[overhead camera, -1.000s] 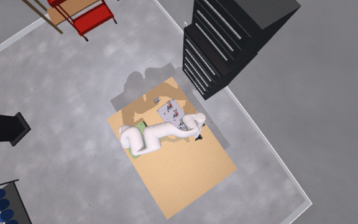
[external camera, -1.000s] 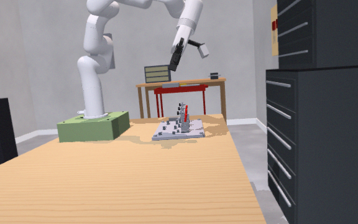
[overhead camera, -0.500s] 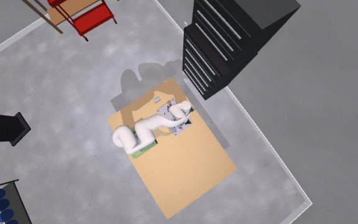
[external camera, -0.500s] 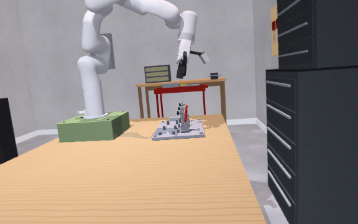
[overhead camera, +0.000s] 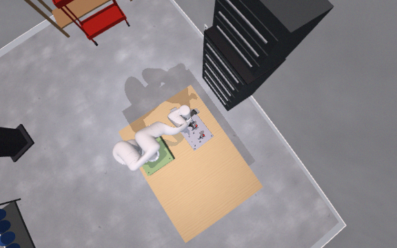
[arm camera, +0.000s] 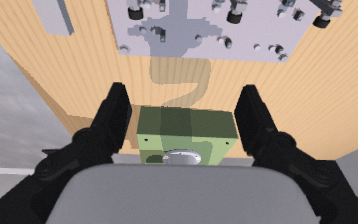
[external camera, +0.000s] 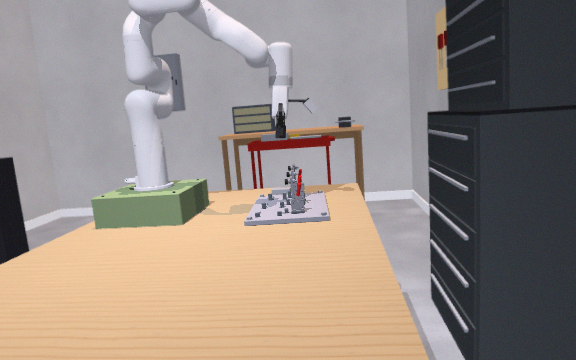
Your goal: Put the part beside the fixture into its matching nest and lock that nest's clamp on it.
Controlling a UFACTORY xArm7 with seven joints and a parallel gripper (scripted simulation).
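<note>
The grey fixture plate (external camera: pixel 288 207) lies on the wooden table and also shows in the top view (overhead camera: pixel 198 132) and at the upper edge of the wrist view (arm camera: pixel 215 27). Clamps with red handles stand on it; one handle (external camera: pixel 299 182) is upright. The grey part (arm camera: pixel 55 17) lies flat on the table beside the plate's left side in the wrist view. My gripper (external camera: pixel 280 125) hangs high above the plate, pointing down. Its fingers are wide open with nothing between them. The nests' pads are too small to tell apart.
The arm's green base block (external camera: pixel 150 202) stands on the table left of the plate and shows between my fingers in the wrist view (arm camera: pixel 186 135). A tall black drawer cabinet (external camera: pixel 518 200) stands along the table's right edge. A wooden bench and red cart (external camera: pixel 290 145) stand behind.
</note>
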